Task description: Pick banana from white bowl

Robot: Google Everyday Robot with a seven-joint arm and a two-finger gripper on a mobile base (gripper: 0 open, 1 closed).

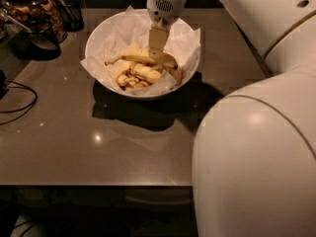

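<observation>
1. The right side of the frame, top to bottom, is being filled by the robot's white arm point(252, 152).
2. The left and middle are being taken up by the brown bench point(74, 147), on which everything else is being carried.
3. The white bowl point(98, 36) is being shown at upper centre. It is lined with crinkled white paper point(190, 41), whose corners are sticking past the rim.
4. A dark glass jar point(34, 9) is being shown at the upper left, apart from the bowl.
5. The pincer point(157, 47) is being held down into the bowl from the top edge, its end right at the banana. Whether it is apart or clamped cannot be told.
6. The banana point(140, 59) is being cradled inside the bowl, with its thin stem pointing left. It is lying over shorter pale banana pieces point(143, 74).
7. A thin black cable point(22, 107) is being shown looping at the left edge.
</observation>
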